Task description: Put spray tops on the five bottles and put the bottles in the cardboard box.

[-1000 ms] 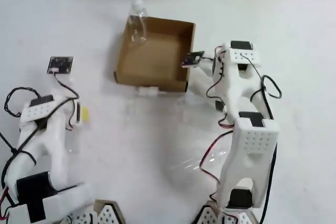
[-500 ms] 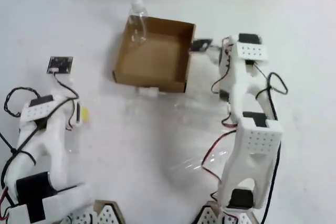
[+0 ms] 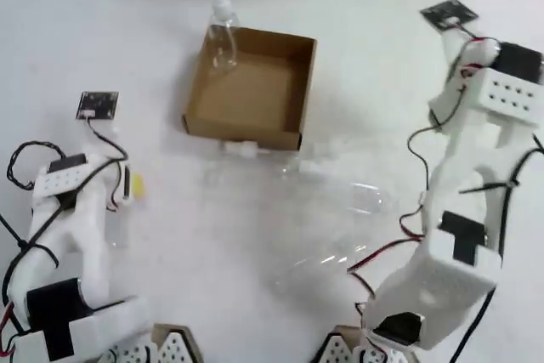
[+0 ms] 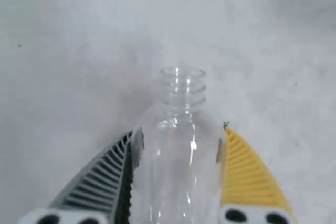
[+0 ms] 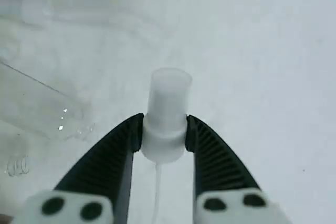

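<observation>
My left gripper [image 4: 178, 148] is shut on a clear, uncapped bottle [image 4: 181, 129], whose threaded neck sticks out past the grey and yellow fingers. In the high view that arm [image 3: 64, 210] sits at the front left, its yellow finger [image 3: 136, 183] beside the faint bottle. My right gripper [image 5: 164, 129] is shut on a white spray top [image 5: 167, 111], its thin tube hanging down. The right arm [image 3: 484, 95] stands raised at the far right of the table. The cardboard box [image 3: 289, 82] holds one capped bottle [image 3: 221, 27] upright in its back left corner.
Clear uncapped bottles lie on the table in front of the box [image 3: 357, 197] and nearer the front [image 3: 310, 265]; one also lies below the right gripper [image 5: 37, 108]. A small white piece [image 3: 240, 149] rests against the box's front wall. Loose cables trail from both arms.
The right arm has swung away from the box's right wall to the far right side of the table. The left arm has kept still with its bottle.
</observation>
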`<act>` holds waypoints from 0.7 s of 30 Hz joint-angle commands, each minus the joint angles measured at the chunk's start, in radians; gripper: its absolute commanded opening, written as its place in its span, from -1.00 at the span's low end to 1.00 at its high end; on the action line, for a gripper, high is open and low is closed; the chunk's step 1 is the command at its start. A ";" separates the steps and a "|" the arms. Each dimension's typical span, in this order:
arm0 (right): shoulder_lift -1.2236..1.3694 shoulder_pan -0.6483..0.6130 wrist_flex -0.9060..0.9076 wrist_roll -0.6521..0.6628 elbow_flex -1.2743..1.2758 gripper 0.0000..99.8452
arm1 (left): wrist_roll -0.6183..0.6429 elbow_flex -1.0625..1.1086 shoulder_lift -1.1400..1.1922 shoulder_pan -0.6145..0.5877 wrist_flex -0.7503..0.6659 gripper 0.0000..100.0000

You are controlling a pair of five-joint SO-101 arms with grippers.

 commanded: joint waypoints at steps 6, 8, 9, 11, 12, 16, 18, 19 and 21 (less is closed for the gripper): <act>-0.384 0.127 0.027 -0.094 0.092 -0.97 | 0.011 -0.057 -0.082 0.041 0.009 -0.96; -0.455 0.122 0.013 -0.206 0.092 -0.97 | 0.011 -0.054 -0.179 0.065 0.029 -0.96; -0.495 0.122 0.002 -0.270 0.092 -0.97 | 0.011 -0.052 -0.237 0.081 0.051 -0.96; -0.568 0.119 -0.036 -0.385 0.092 -0.96 | 0.011 -0.051 -0.361 0.119 0.091 -0.96; -0.604 0.107 -0.059 -0.437 0.094 -0.96 | 0.011 -0.051 -0.427 0.140 0.107 -0.96; -0.704 0.041 -0.127 -0.582 0.103 -0.96 | 0.012 -0.048 -0.677 0.242 0.135 -0.96; -0.736 -0.016 -0.130 -0.608 0.103 -0.96 | 0.025 -0.038 -0.788 0.295 0.133 -0.96; -0.751 -0.061 -0.130 -0.606 0.103 -0.96 | 0.054 -0.023 -0.845 0.323 0.127 -0.96; -0.776 -0.156 -0.128 -0.606 0.101 -0.96 | 0.141 0.020 -0.944 0.378 0.097 -0.96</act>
